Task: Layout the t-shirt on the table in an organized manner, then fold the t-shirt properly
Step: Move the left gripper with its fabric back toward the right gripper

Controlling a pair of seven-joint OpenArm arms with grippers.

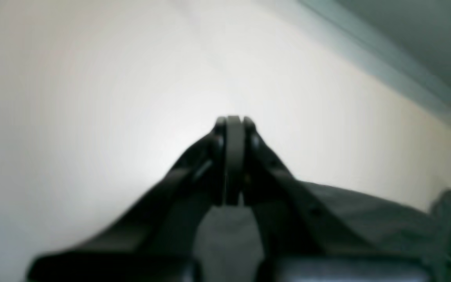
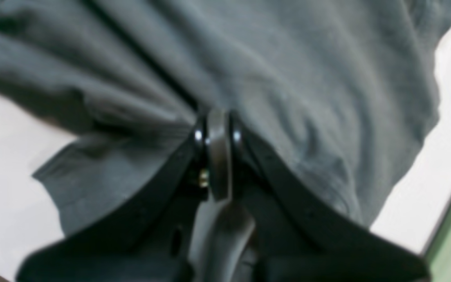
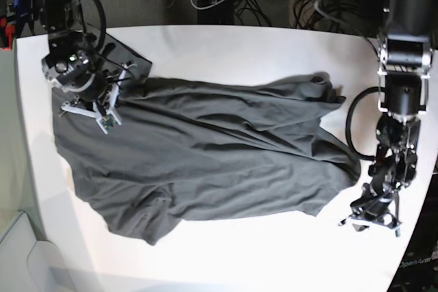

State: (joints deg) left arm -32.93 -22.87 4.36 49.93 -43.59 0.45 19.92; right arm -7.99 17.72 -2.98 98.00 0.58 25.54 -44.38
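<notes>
Gripping a bunched fold of the t-shirt point(image 2: 307, 78), the right gripper point(image 2: 218, 121) has its jaws pressed together, and creases fan out from the pinch toward 10 and 12 o'clock in its wrist view. In the base view this gripper point(image 3: 113, 94) sits at about 10 o'clock on the table point(image 3: 260, 46), at the shirt's upper corner, with a flap of fabric folded back just beyond it.

The left gripper point(image 1: 233, 121) is also fully closed, its tips meeting over bare white tabletop with nothing between them. In its wrist view, grey cloth point(image 1: 366, 211) lies behind and toward 4 o'clock of the fingers, apart from the tips. In the base view this gripper point(image 3: 373, 213) hangs at about 4 o'clock, just beside the shirt's near edge.

The dark grey shirt point(image 3: 205, 155) lies spread but rumpled across the middle of the table, long wrinkles running from 10 toward 4 o'clock, one corner drooping toward 7 o'clock.
</notes>
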